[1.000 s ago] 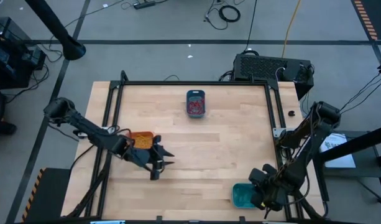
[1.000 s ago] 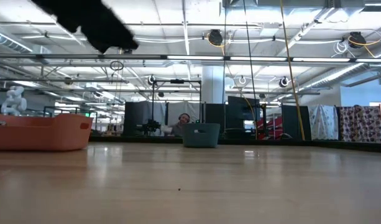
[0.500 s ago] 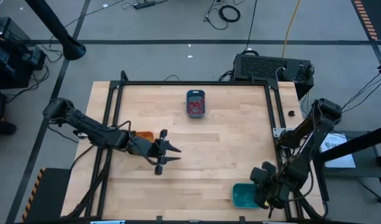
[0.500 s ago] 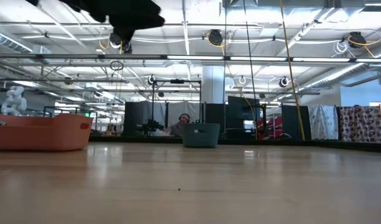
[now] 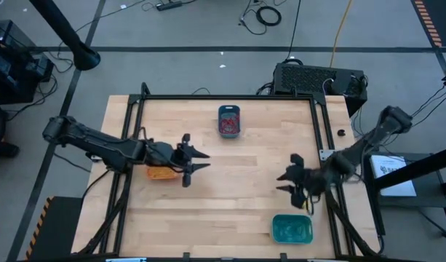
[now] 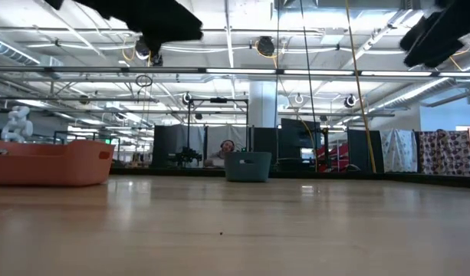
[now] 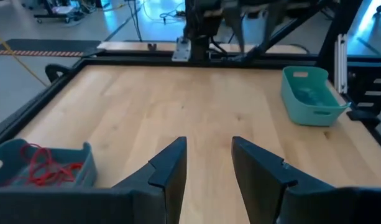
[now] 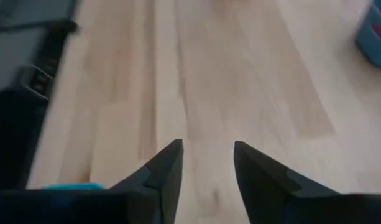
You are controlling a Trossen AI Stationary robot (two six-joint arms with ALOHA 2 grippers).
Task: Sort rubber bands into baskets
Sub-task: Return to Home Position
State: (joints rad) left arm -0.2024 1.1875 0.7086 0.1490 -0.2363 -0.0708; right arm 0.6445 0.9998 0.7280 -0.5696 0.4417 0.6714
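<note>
Three baskets stand on the wooden table. The dark teal-blue basket (image 5: 229, 121) at the far middle holds red rubber bands (image 7: 46, 167). The orange basket (image 5: 163, 173) sits at the left, partly under my left arm. The turquoise basket (image 5: 292, 228) is near the front right edge. My left gripper (image 5: 192, 161) hovers open just right of the orange basket, with nothing between its fingers (image 7: 206, 168). My right gripper (image 5: 288, 178) hangs open above bare wood, on the far side of the turquoise basket, and is also empty (image 8: 206, 165).
A black frame (image 5: 223, 97) rims the tabletop. A black box with cables (image 5: 317, 78) sits beyond the far right corner. Bare wood (image 5: 237, 189) lies between the two grippers. In the low view both arms show only at the top (image 6: 142, 19).
My left gripper has risen and gone toward the table's far edge, coming off the near side of the orange basket. My right gripper has left the turquoise basket, rising and going toward the far edge and a little left, and it has turned about.
</note>
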